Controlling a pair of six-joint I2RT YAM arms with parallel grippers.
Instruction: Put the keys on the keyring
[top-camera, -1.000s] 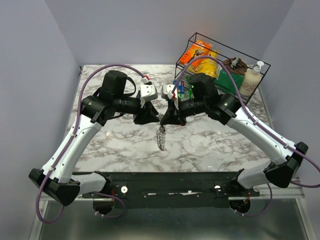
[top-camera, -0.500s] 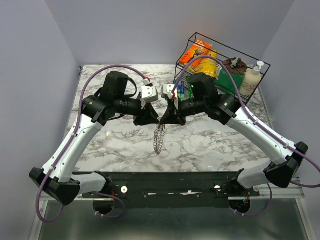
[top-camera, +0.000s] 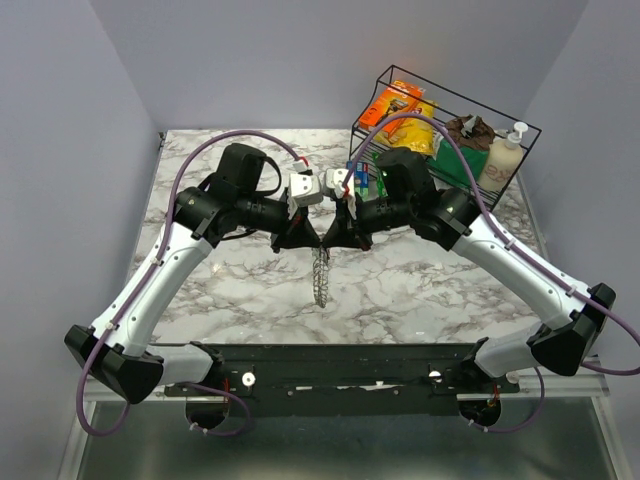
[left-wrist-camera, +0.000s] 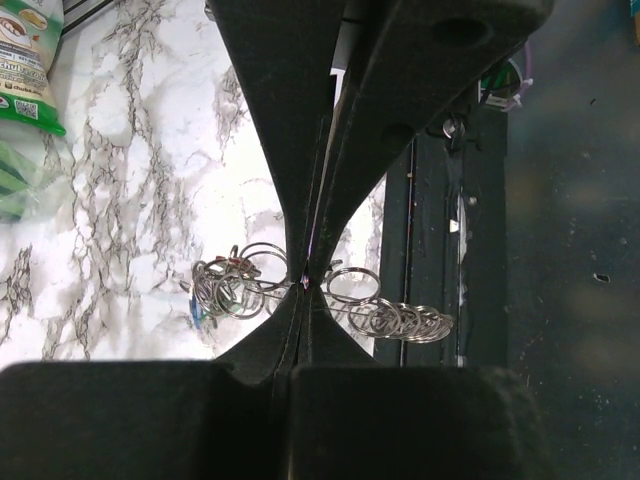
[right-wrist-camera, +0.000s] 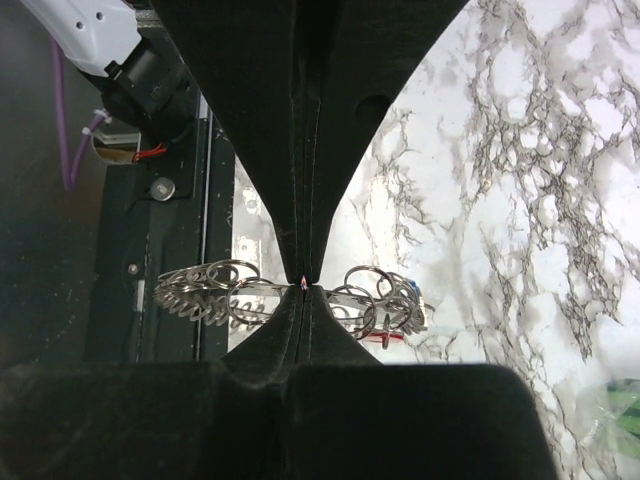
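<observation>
The keyring (top-camera: 321, 277) hangs as a bunch of silver rings above the marble table, between my two grippers. My left gripper (top-camera: 306, 240) and right gripper (top-camera: 333, 239) meet tip to tip over it, both shut on its thin wire. In the left wrist view my left gripper (left-wrist-camera: 305, 283) pinches the wire, with small rings fanned to both sides. In the right wrist view my right gripper (right-wrist-camera: 303, 283) pinches the keyring (right-wrist-camera: 262, 287) too; silver rings (right-wrist-camera: 195, 292) hang left, and more rings with small red and blue bits right.
A black wire basket (top-camera: 528, 135) stands at the back right with an orange packet (top-camera: 398, 102), a yellow bag, a green item and a soap bottle (top-camera: 503, 157). A black rail (top-camera: 340, 365) runs along the table's near edge. A green packet (left-wrist-camera: 25, 60) shows in the left wrist view.
My left arm has shifted right, bringing its gripper closer against the right one. The hanging rings swung slightly left and back.
</observation>
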